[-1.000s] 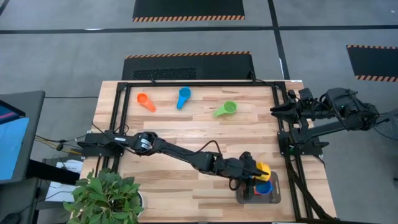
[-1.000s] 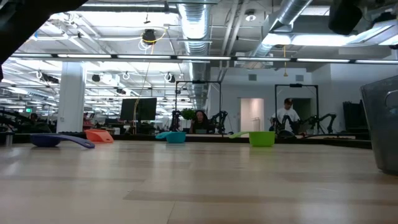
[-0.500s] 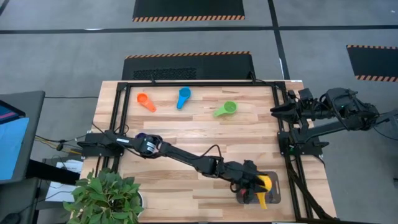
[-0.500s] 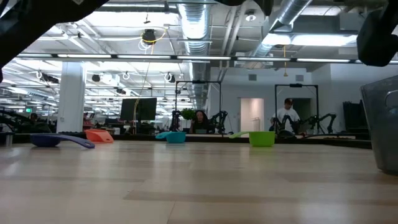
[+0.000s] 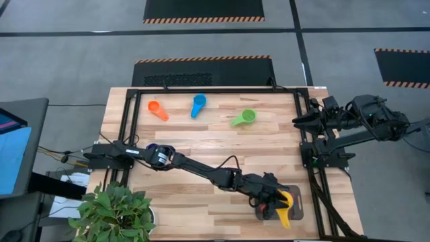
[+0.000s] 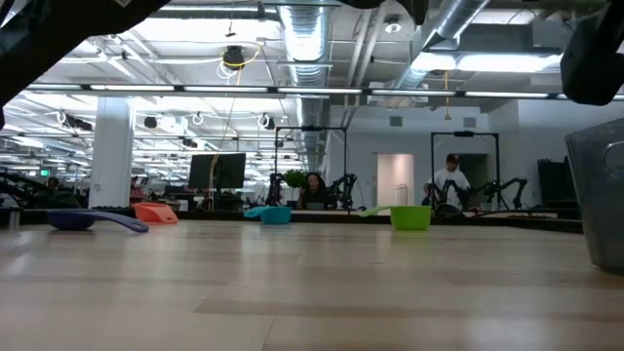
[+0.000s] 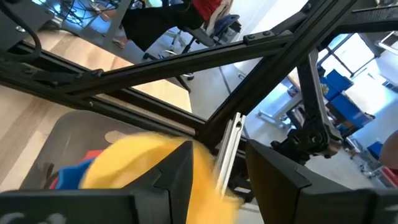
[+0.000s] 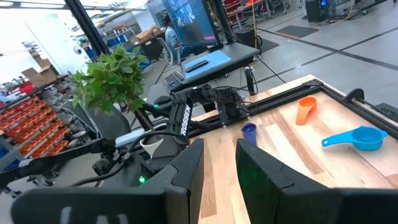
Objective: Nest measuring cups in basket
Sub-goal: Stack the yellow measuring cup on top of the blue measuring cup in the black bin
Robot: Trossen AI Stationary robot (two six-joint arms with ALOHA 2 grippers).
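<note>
The left gripper point(image 5: 277, 202) sits over the basket point(image 5: 296, 214) at the bench's near right corner, jaws pinching the yellow cup point(image 7: 146, 168) by its rim or handle; the blur makes the exact hold uncertain. A blue cup point(image 7: 71, 174) and something red lie beneath it in the basket.

Farther back lie the green cup point(image 5: 246, 117), a second blue cup point(image 5: 198, 103) and the orange cup point(image 5: 156, 109). All look light, stiff and smooth; hold them by the flat handle.

The right gripper point(image 8: 219, 163) waits off the bench's right edge, jaws slightly apart and empty.
</note>
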